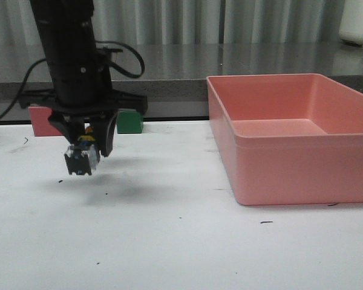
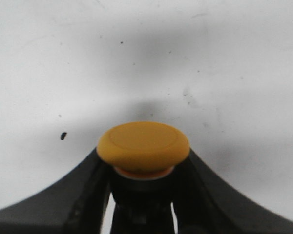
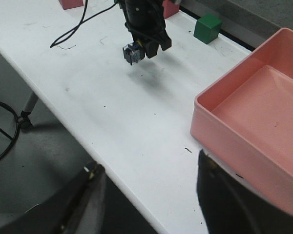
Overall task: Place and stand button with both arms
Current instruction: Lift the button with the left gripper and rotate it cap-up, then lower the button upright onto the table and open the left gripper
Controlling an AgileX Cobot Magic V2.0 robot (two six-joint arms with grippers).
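Note:
My left gripper (image 1: 88, 147) hangs over the left of the white table (image 1: 181, 241), shut on the button (image 1: 80, 161). The button's black-and-clear base pokes out below the fingers, a little above the table. In the left wrist view the yellow cap (image 2: 143, 146) sits between the two black fingers (image 2: 85, 190) of the left gripper (image 2: 143, 163). The right wrist view shows the left arm (image 3: 142, 19) holding the button (image 3: 132, 52) from afar. My right gripper (image 3: 149, 165) is open and empty, high over the table's near edge; it is out of the front view.
A large pink bin (image 1: 302, 145) stands on the right of the table and also shows in the right wrist view (image 3: 263, 117). A green cube (image 1: 130, 122) and a red block (image 1: 43, 121) sit at the back edge behind the left arm. Cables trail at the back left.

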